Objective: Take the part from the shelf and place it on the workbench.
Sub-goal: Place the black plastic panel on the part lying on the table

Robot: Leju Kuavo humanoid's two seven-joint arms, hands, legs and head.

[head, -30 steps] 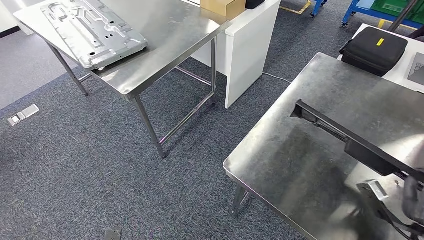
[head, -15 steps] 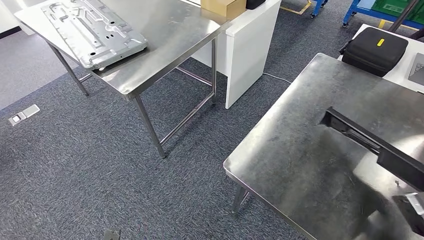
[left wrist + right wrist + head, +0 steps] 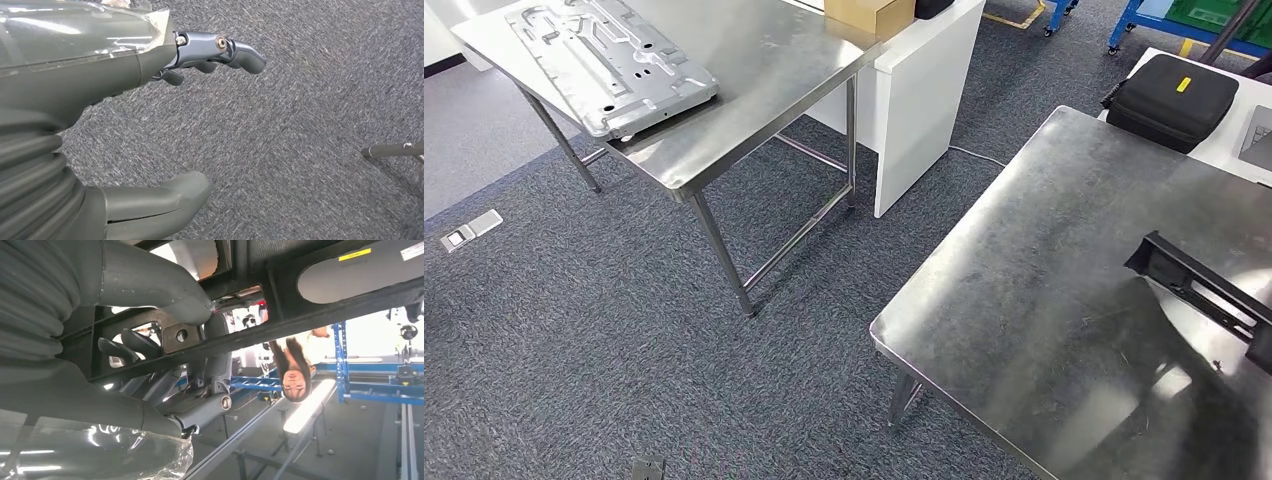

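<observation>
Grey-blue carpet (image 3: 624, 330) covers the floor between two bare steel tables. On the nearer steel tabletop (image 3: 1024, 300) the long black metal frame part (image 3: 1199, 285) juts in from the head view's right edge, low over the shiny surface; whether it touches the steel cannot be told.

From the right wrist view, the right hand (image 3: 165, 360) clasps that same black frame, its thick grey thumb (image 3: 150, 280) pressed on one side of a flat bar and its darker fingers (image 3: 125, 347) curled around the other side. The frame runs on beyond the hand, with long slotted openings in it. Past the hand and the frame stand a person (image 3: 295, 365) and blue metal racking (image 3: 370, 385).

The left hand (image 3: 150, 125) hangs over the carpet with nothing in it, thumb and fingers apart.

Farther from the right hand, a second steel table (image 3: 754, 90) carries a pressed silver sheet-metal panel (image 3: 609, 60). Beside that table stands a white cabinet (image 3: 924, 100) with a brown cardboard box (image 3: 869, 14) on top. Beyond the held frame, a black zipped case (image 3: 1174, 100) lies on a white surface.
</observation>
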